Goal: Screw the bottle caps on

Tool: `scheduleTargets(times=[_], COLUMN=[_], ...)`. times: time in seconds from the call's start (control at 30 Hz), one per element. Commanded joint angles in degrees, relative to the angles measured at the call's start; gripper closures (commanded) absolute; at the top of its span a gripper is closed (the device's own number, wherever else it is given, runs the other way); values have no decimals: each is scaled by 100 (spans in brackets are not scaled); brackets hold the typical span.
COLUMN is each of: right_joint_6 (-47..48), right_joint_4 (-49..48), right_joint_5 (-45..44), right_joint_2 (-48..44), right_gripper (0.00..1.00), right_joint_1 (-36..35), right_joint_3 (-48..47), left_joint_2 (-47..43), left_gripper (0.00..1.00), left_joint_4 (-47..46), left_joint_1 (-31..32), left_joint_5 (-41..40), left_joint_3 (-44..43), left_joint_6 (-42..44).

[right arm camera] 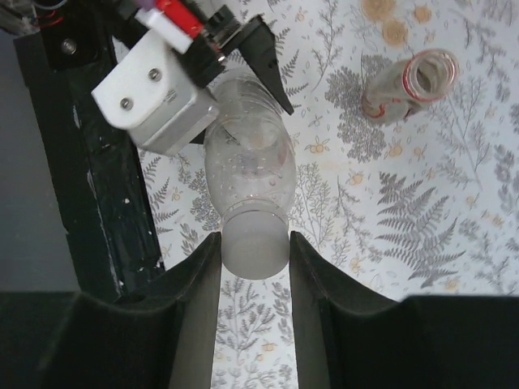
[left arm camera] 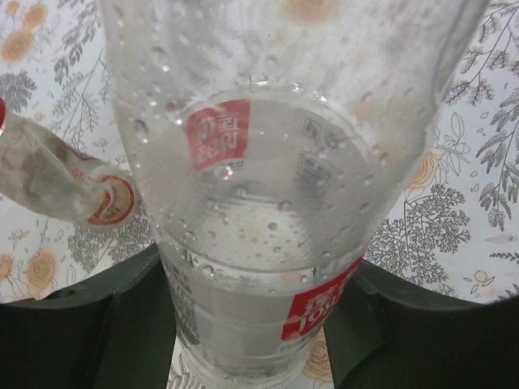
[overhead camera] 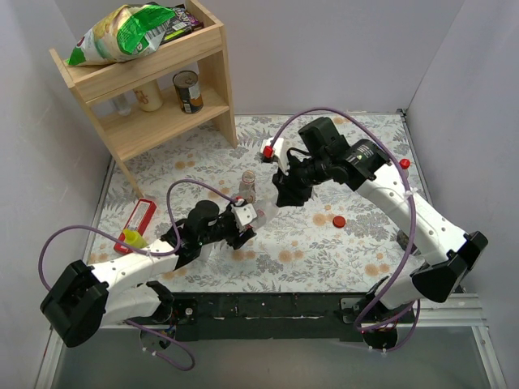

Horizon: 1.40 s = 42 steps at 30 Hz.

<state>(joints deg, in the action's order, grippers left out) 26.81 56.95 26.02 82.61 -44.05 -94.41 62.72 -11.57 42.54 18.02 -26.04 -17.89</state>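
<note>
The left gripper (left arm camera: 259, 324) is clamped on the base of a clear bottle (left arm camera: 268, 203). The bottle reaches across to the right gripper (right arm camera: 255, 251), whose fingers squeeze its top end. Red bottle caps (overhead camera: 339, 220) lie loose just off that gripper's right side, and an open bottle (right arm camera: 413, 81) stands nearby.

The left arm (overhead camera: 122, 279) lies low, reaching from its base toward the middle. The left gripper (overhead camera: 250, 217) is clamped on the body of a bottle (right arm camera: 247, 170), with its dark fingers (left arm camera: 122, 324) pressed to both sides. The right arm (overhead camera: 405, 203) arches up, then folds back inward. The right gripper (right arm camera: 253, 243) faces the left one, its jaws closed against the bottle's neck end.
</note>
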Motion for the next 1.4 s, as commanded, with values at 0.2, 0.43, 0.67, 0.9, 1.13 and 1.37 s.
scheduleTargets(times=[0.2,0.43,0.67,0.9,1.13,1.37], right_joint_6=[-1679,-1328,-1073,16,2844,4332], right_joint_4=[106,18,150,852,985,1072], right_joint_5=[-493,-914,-923,86,1001,1186], right_joint_2=[607,563,511,371,-894,-1291], right_gripper=[89,89,55,17,21,23], right_joint_1=[2,19,2,11,2,-103], right_joint_3=[-86,-367,-692,-1501,-27,406], left_joint_2=[-278,-295,-321,-523,-700,-533], left_gripper=[100,100,100,100,100,100], left_joint_4=[-646,58,489,1122,1368,1693], left_joint_1=[421,413,413,413,334,290], left_joint_5=[-563,236,369,1430,1739,1793], left_joint_3=[-463,-384,-138,81,3,-243], left_joint_6=[-127,-118,-250,-180,259,690])
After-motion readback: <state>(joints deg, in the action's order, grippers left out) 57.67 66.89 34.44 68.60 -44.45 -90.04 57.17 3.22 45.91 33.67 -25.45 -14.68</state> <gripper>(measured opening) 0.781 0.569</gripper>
